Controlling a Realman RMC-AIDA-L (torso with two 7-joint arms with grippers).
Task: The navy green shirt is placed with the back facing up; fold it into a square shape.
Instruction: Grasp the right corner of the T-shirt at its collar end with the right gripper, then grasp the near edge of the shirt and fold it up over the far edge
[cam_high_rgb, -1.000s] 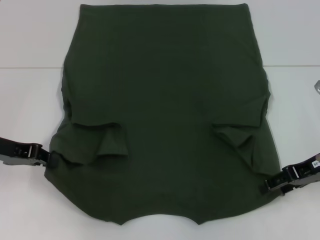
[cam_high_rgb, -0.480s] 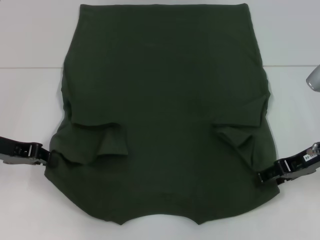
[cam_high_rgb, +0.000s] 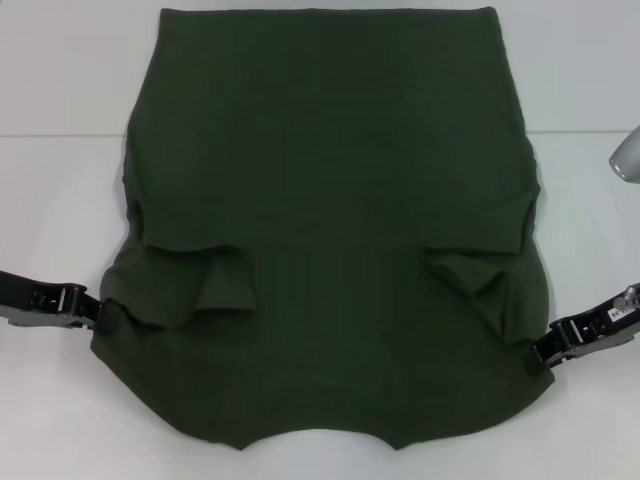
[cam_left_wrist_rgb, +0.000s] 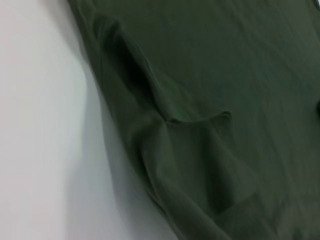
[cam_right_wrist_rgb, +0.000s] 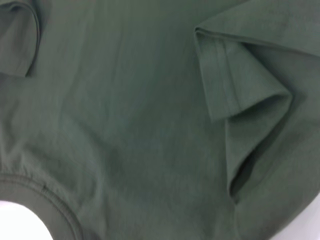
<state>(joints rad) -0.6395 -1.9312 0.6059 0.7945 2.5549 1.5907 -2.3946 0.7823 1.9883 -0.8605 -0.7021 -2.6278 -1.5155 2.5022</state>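
Observation:
The navy green shirt lies flat on the white table, plain side up, collar at the near edge and hem at the far edge. Both sleeves are folded inward, the left sleeve and the right sleeve. My left gripper is at the shirt's left shoulder edge, shut on the cloth. My right gripper is at the right shoulder edge, touching the cloth. The left wrist view shows the shirt's edge and folded sleeve. The right wrist view shows the folded sleeve and collar.
The shirt covers most of the table's middle. Bare white table lies to its left and right. A grey rounded object shows at the right edge of the head view.
My right gripper moved inward to the shirt's right shoulder edge, then back outward a little. The grey object came further into view at the right. My left gripper has stayed put.

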